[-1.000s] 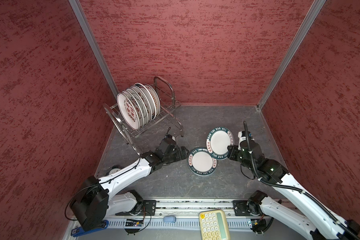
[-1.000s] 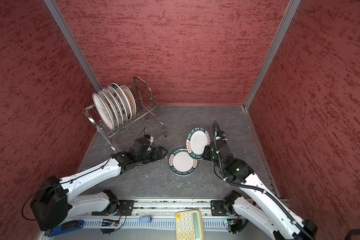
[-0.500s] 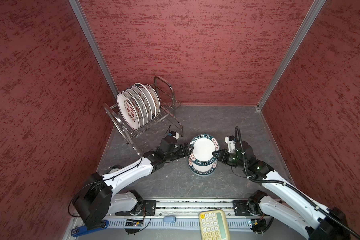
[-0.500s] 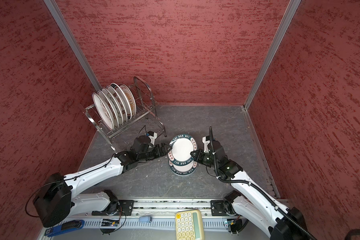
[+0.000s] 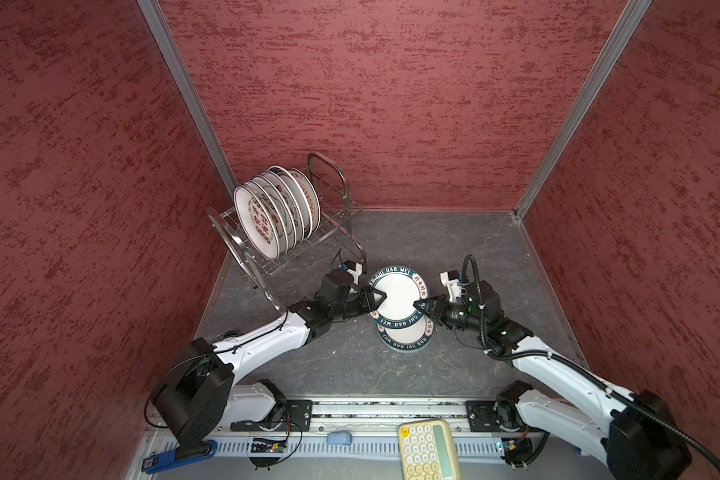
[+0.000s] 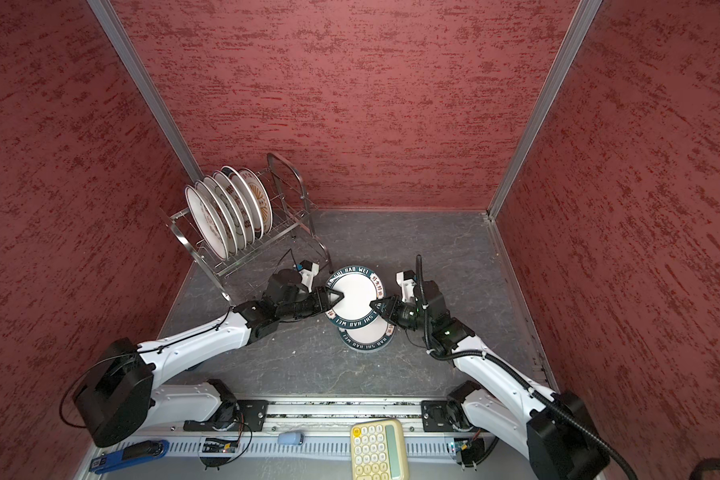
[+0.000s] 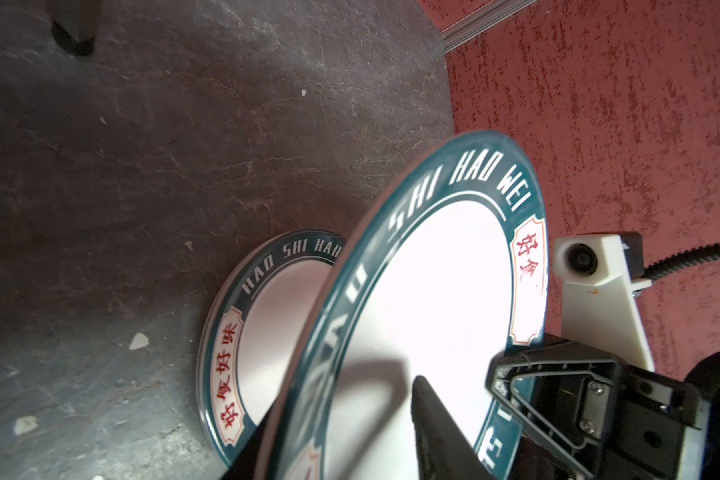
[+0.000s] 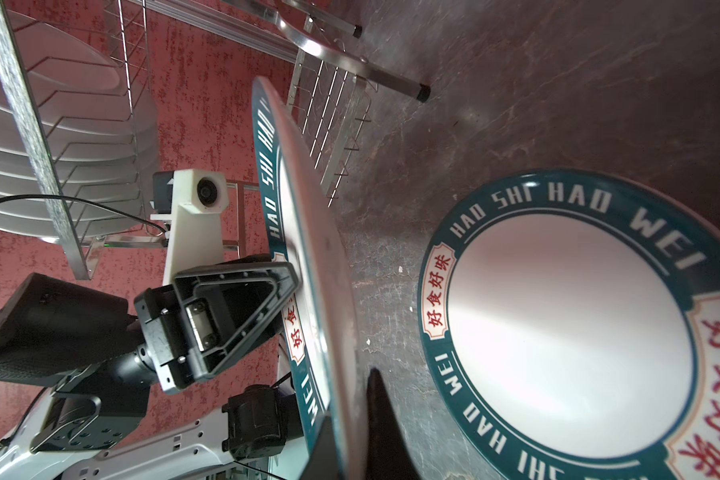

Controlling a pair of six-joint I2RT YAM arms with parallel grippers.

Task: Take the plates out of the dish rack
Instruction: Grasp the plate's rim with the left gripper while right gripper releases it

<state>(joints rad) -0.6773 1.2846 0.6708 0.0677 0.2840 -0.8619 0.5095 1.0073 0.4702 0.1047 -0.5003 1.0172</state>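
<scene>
A teal-rimmed white plate (image 5: 398, 297) (image 6: 352, 299) hangs tilted above the grey floor, held by my right gripper. My left gripper (image 5: 375, 299) (image 7: 341, 419) is closing on its left rim, one finger over the white face. My right gripper (image 5: 422, 306) (image 8: 348, 399) is shut on the opposite rim. A second teal-rimmed plate (image 5: 406, 336) (image 8: 570, 324) lies flat on the floor, partly under the held one. The steel dish rack (image 5: 337, 216) (image 6: 292, 216) stands at the back left and holds several upright plates (image 5: 262, 224) (image 6: 213, 224).
A rack leg (image 5: 362, 257) stands just behind my left wrist. A cream and green calculator (image 5: 429, 451) lies on the front rail. A blue tool (image 5: 175, 455) lies at the front left. Red walls close in the back and both sides.
My right gripper carried the plate leftward over the lying plate. My left gripper moved in toward it and began closing on its left rim.
</scene>
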